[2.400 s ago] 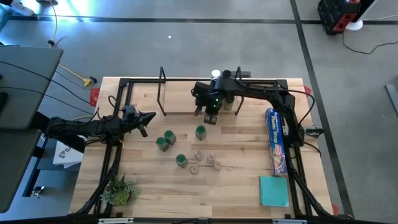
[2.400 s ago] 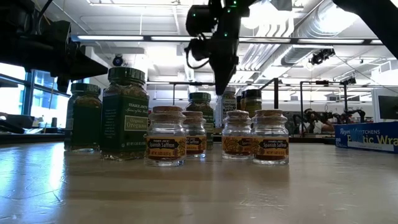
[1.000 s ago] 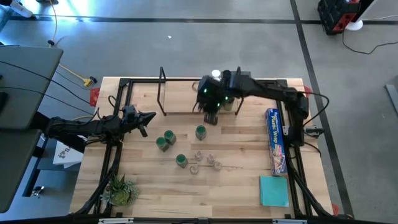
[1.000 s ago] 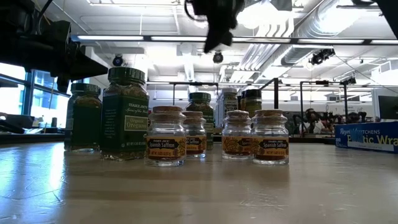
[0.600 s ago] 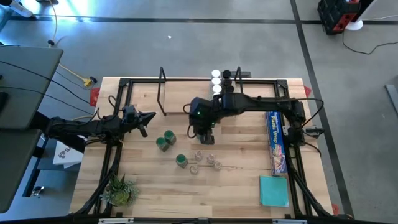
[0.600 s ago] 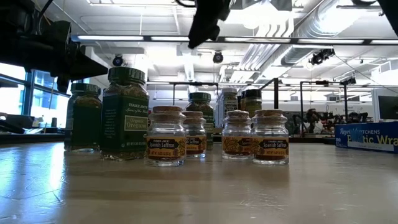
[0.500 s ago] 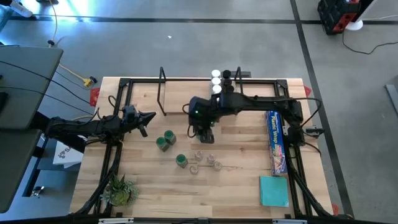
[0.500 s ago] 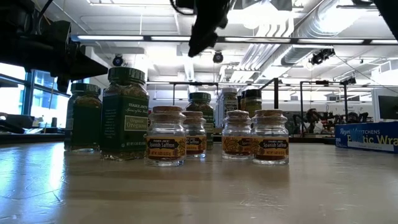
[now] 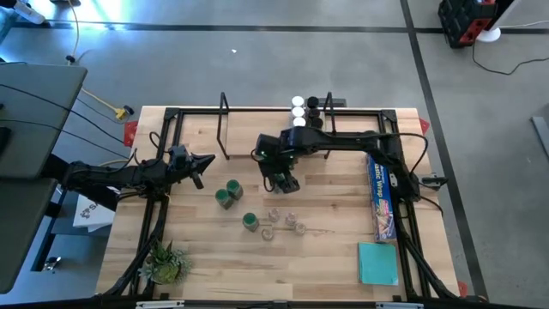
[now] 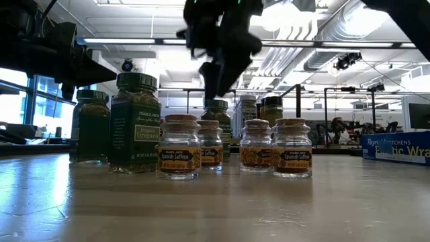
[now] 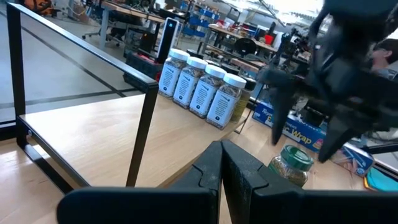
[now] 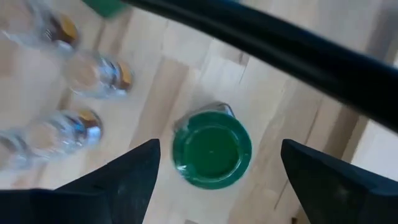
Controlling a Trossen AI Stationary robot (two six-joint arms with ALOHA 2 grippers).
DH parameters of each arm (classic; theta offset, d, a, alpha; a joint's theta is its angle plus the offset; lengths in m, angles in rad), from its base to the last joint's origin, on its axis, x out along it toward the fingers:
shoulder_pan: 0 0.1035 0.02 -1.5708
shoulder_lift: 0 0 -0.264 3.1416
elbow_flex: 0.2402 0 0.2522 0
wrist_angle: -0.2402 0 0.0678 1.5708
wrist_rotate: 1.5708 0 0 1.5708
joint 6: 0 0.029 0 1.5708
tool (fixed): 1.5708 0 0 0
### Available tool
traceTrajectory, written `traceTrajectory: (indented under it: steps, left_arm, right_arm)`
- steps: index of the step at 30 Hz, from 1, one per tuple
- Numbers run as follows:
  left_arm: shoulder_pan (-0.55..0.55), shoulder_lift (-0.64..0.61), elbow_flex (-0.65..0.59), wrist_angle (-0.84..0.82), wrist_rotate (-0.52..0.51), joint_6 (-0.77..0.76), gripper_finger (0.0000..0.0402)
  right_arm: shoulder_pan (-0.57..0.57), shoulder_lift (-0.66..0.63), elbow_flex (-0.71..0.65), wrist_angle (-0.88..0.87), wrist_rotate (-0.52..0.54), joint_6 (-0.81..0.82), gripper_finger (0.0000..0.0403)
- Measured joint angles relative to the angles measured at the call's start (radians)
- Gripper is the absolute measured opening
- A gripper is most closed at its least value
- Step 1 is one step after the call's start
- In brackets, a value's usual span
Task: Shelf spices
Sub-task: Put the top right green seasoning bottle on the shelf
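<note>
My right gripper hangs open just above a green-lidded spice jar that stands on its base on the table; one finger is on either side of the lid, and neither touches it. In the low view the gripper is over that jar. Three more green-lidded jars and several small clear jars stand nearer the front. The shelf lies at the far middle, with white- and dark-lidded jars on its right end. My left gripper waits shut at the left.
A long blue plastic-wrap box lies along the right side, with a teal pad in front of it. A small green plant sits at the near left corner. Black frame rails run around the table's edges.
My right gripper has left the shelf's right end, gone toward the near edge and a little left, and come over the lone green-lidded jar. Its fingers have opened on the way. The jars have not moved.
</note>
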State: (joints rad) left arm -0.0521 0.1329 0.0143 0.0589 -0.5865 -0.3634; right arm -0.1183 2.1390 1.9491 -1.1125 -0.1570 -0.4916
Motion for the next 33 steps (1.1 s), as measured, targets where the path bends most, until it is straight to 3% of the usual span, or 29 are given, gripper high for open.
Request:
traceTrajectory:
  steps: [8, 18, 22, 27, 33]
  left_arm:
    - [0.000, 0.000, 0.000, 0.000, -0.001, 0.000, 0.0005]
    - [0.000, 0.000, 0.000, 0.000, 0.000, 0.000, 0.0005]
    - [0.000, 0.000, 0.000, 0.000, 0.000, 0.000, 0.0005]
    - [0.000, 0.000, 0.000, 0.000, 0.000, 0.000, 0.0005]
    - [0.000, 0.000, 0.000, 0.000, 0.000, 0.000, 0.0005]
  right_arm:
    - [-0.019, 0.063, 0.000, 0.000, 0.000, -0.025, 0.0310]
    - [-0.006, 0.064, -0.001, 0.014, 0.002, 0.001, 0.0193]
    - [0.000, 0.064, 0.009, 0.021, 0.002, 0.103, 0.0190]
    - [-0.020, 0.062, 0.158, -0.034, 0.003, 0.248, 0.0190]
    - [-0.129, 0.058, 0.406, -0.074, 0.156, 0.300, 0.0190]
